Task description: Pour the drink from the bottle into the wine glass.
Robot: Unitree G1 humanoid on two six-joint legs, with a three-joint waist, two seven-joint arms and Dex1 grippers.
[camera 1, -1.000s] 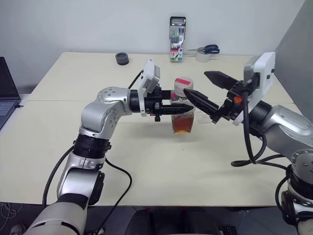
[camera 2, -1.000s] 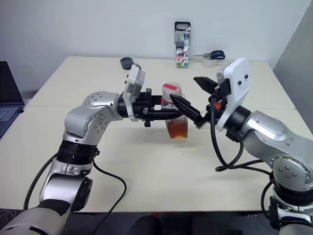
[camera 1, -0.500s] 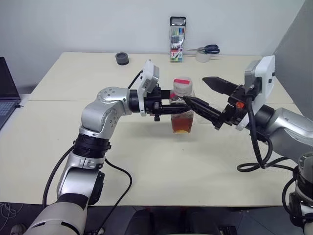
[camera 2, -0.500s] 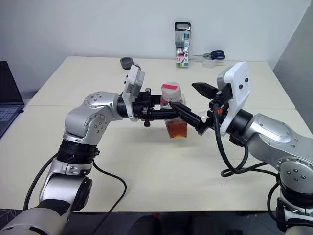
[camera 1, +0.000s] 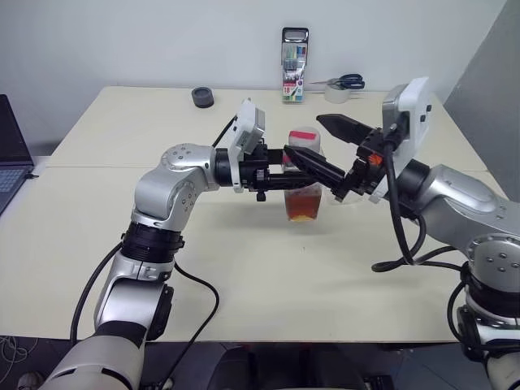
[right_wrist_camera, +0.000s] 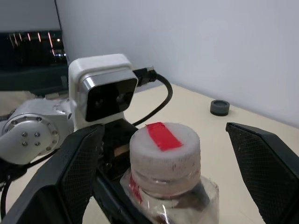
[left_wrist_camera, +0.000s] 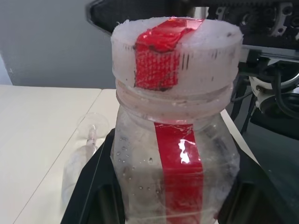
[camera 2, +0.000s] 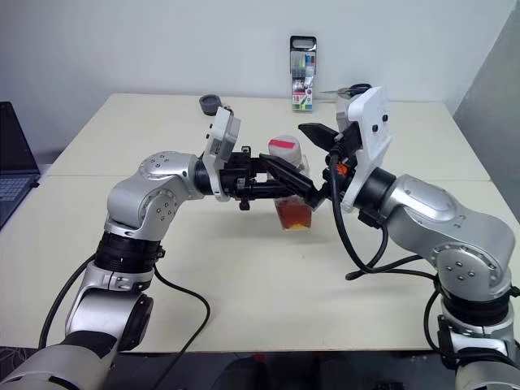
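Around the bottle (camera 1: 303, 180), which I take as my landmark, both arms now meet over the middle of the counter (camera 1: 244, 268). My left gripper (camera 1: 286, 180) comes in level from the bottle's left and is clamped on its body, holding it upright with the drink (camera 1: 303, 207) sitting in the lower part. What has changed over the last second: my right gripper (right_wrist_camera: 173, 158) has swung in from the bottle's right, and its fingers, spread wide and holding nothing, now stand on either side of the red-and-white cap (right_wrist_camera: 164, 149) without touching it. A moment ago they hung off to the right of the bottle. I read this as the approach to unscrewing; the cap is on, so no pouring can start yet. Next I need to close on the cap squarely. Just behind the bottle, on its right, the wine glass (left_wrist_camera: 91, 135) lies on its side, empty. Farther back from the bottle, near the wall, sit a dark round thing (camera 1: 203, 97), a pen pack (camera 1: 294, 65) and scissors (camera 1: 345, 81).
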